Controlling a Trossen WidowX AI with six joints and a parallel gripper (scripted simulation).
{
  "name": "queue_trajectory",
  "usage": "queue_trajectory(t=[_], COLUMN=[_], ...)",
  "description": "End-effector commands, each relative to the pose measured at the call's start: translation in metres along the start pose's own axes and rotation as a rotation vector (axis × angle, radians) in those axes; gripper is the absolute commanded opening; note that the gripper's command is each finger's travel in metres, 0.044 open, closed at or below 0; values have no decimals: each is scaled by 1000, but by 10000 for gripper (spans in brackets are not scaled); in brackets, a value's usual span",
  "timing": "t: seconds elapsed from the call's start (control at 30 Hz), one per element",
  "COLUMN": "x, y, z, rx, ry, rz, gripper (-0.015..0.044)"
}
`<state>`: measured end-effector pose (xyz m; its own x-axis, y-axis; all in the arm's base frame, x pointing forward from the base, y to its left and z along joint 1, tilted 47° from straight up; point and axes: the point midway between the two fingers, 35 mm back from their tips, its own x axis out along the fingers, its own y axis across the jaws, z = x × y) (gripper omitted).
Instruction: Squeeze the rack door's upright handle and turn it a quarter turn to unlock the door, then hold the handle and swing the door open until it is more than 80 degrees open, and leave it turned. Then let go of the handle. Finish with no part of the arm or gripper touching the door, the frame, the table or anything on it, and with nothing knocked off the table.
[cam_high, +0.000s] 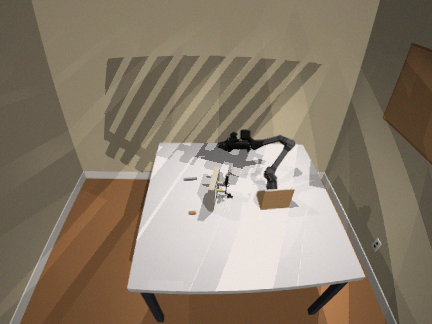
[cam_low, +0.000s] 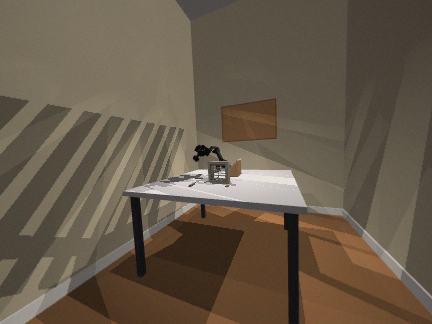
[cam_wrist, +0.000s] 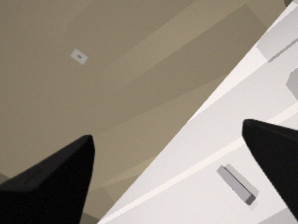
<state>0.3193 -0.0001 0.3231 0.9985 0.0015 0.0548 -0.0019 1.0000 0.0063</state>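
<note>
The pale upright rack frame (cam_high: 214, 189) (cam_low: 228, 172) stands near the middle of the table. Small dark and yellowish parts (cam_high: 227, 179) show just right of it in the top view. They are too small to tell handle from door, or how far the door is turned. My gripper (cam_high: 219, 145) (cam_low: 194, 159) (cam_wrist: 168, 134) is open and empty. It hangs in the air near the table's back edge, behind the frame and apart from it. The wrist view shows neither door nor handle.
A wooden board (cam_high: 276, 199) (cam_low: 235, 168) stands upright right of the frame, close to the arm's base. A small grey bar (cam_high: 190, 178) (cam_low: 192, 184) (cam_wrist: 237, 184) and a small orange block (cam_high: 192, 213) (cam_low: 227, 186) lie on the table (cam_high: 170, 260) (cam_low: 270, 195).
</note>
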Motion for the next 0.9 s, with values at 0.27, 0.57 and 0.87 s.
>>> queue_trajectory(t=[0.27,0.57,0.87], x=[18,30,26], y=[15,36,56], z=[-35,-84,-129], rx=[107,186,185], ry=[187,467,724], rz=[-6,-73,-180], gripper=[297,297,297])
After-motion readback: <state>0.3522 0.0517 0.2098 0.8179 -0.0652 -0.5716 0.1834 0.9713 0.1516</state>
